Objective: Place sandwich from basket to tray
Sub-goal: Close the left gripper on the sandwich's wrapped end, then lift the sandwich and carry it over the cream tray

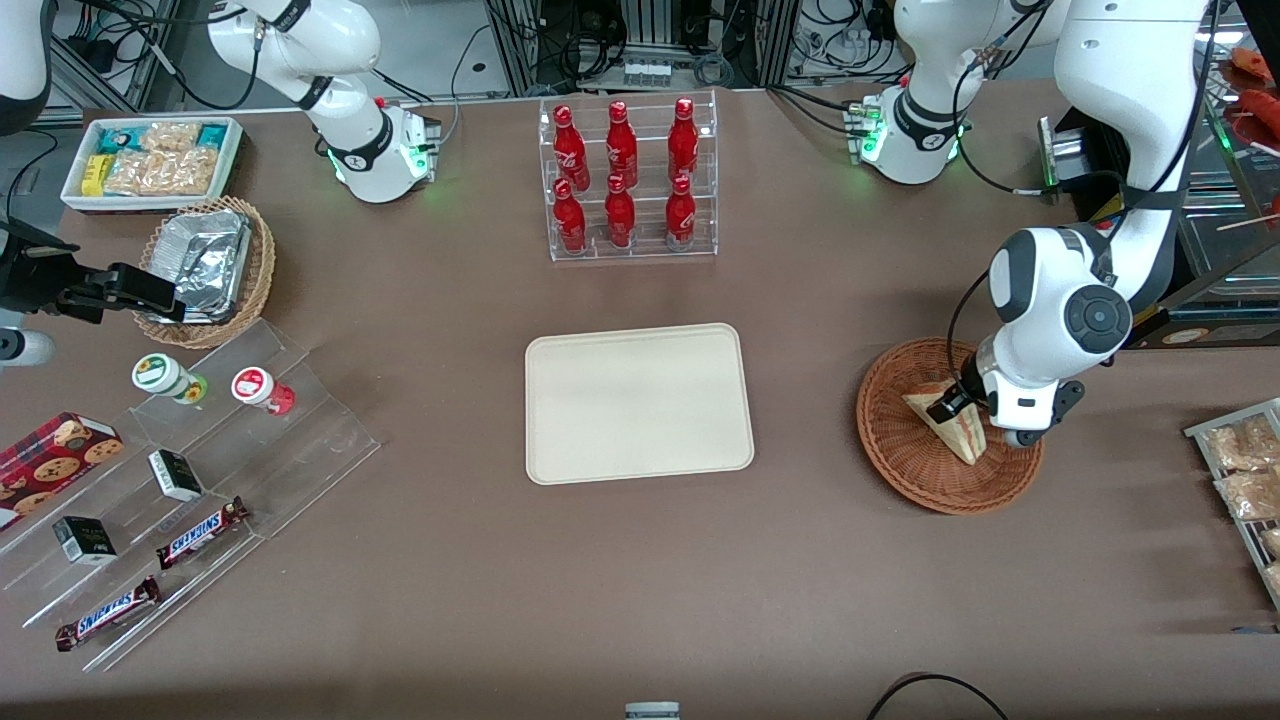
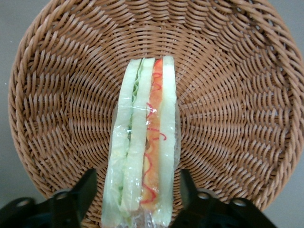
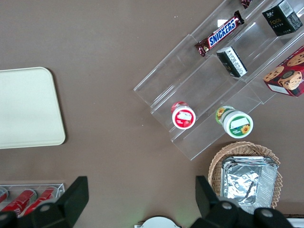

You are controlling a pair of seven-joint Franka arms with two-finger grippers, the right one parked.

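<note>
The sandwich [image 1: 950,428] [image 2: 145,142], a wrapped wedge of white bread with green and red-orange filling, stands on edge in the round reddish-brown woven basket [image 1: 893,455] [image 2: 57,95]. My left gripper [image 1: 957,405] [image 2: 137,176] is lowered into the basket, open, with one dark finger on each side of the sandwich's wide end and a narrow gap at each side. The cream tray [image 1: 638,403] [image 3: 26,107] lies flat at the table's middle with nothing on it, beside the basket toward the parked arm's end.
A clear rack of red bottles [image 1: 628,180] stands farther from the front camera than the tray. Snack packets [image 1: 1240,470] lie at the working arm's end. Toward the parked arm's end are a foil-filled tan basket [image 1: 205,265], a white snack box [image 1: 150,160] and clear stepped shelves [image 1: 200,480].
</note>
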